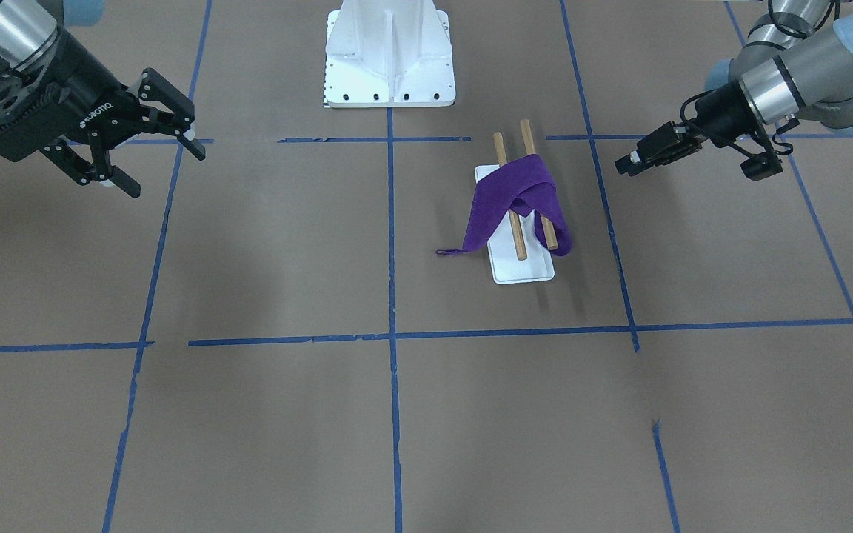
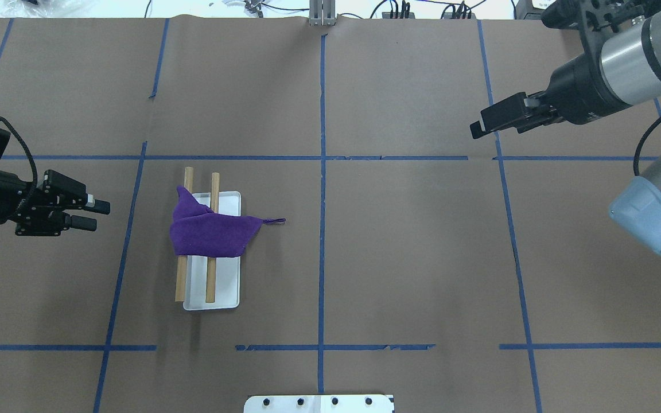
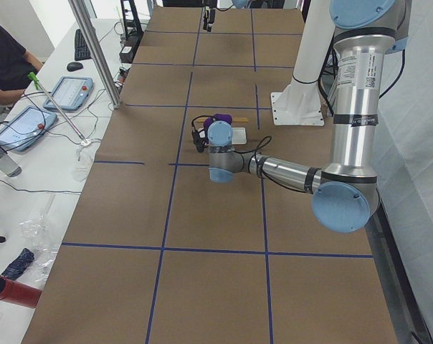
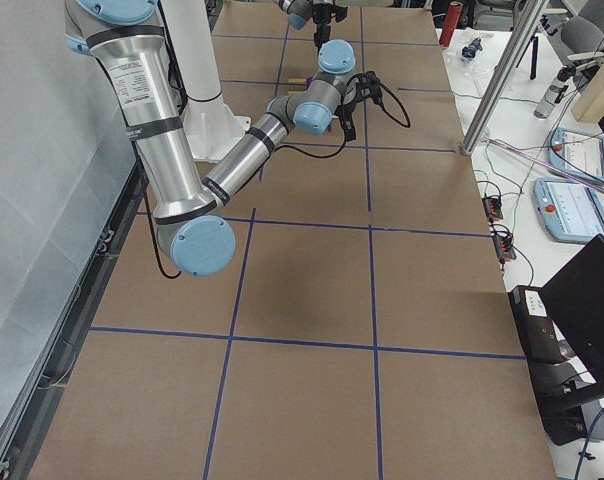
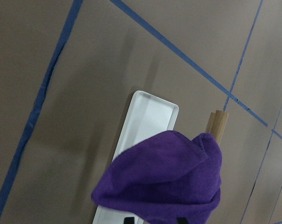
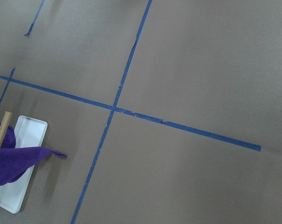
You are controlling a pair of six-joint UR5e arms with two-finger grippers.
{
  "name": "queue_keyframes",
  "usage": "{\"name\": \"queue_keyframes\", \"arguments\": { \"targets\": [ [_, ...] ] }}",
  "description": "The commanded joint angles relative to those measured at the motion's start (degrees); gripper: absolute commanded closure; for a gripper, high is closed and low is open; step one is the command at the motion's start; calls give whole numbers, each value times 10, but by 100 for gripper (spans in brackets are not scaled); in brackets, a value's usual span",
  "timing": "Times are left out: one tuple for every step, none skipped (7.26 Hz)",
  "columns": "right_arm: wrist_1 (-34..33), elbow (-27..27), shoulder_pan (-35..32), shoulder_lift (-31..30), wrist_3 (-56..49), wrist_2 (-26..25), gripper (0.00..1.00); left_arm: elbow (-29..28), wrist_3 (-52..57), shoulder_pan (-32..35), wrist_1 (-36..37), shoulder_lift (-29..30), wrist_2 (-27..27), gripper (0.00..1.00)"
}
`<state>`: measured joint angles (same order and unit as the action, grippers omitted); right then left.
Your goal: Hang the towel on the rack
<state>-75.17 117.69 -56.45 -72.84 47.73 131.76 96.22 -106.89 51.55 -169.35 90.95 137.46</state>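
The purple towel (image 1: pixel 515 196) (image 2: pixel 210 232) lies draped across both wooden dowels (image 1: pixel 519 240) of the rack, whose white base (image 1: pixel 523 270) (image 2: pixel 221 287) sits on the table. Its hanging loop (image 2: pixel 276 220) trails to the side. My left gripper (image 2: pixel 98 215) (image 1: pixel 623 164) is open and empty, a little way off the rack's side. Its wrist view shows the towel (image 5: pixel 169 177), a dowel end (image 5: pixel 216 122) and the base (image 5: pixel 145 121) close up. My right gripper (image 1: pixel 167 172) (image 2: pixel 475 129) is open and empty, far away across the table. Its wrist view shows the towel (image 6: pixel 10 161) at the left edge.
The white bolted robot pedestal (image 1: pixel 389 59) (image 2: pixel 319 403) stands at the robot's side of the table. Blue tape lines (image 2: pixel 322 172) divide the brown table cover into squares. A metal post (image 3: pixel 94 50) and tablets (image 3: pixel 69 93) stand on the operators' side.
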Motion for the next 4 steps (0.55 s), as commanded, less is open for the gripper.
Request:
{"name": "queue_keyframes", "arguments": {
  "targets": [
    [-2,-2,-27,-26,0,0,0,-15,14,22,2,-1,-3,0],
    [-12,-5,-56,-41,1,9,0,-21,54,41,3,-2,-3,0],
    [-14,-27,-94,-69,-12,21,0,-47,124,70,4,-2,-3,0],
    [-16,-51,-116,-90,-57,25,0,-79,220,93,5,-3,-3,0]
  ]
}}
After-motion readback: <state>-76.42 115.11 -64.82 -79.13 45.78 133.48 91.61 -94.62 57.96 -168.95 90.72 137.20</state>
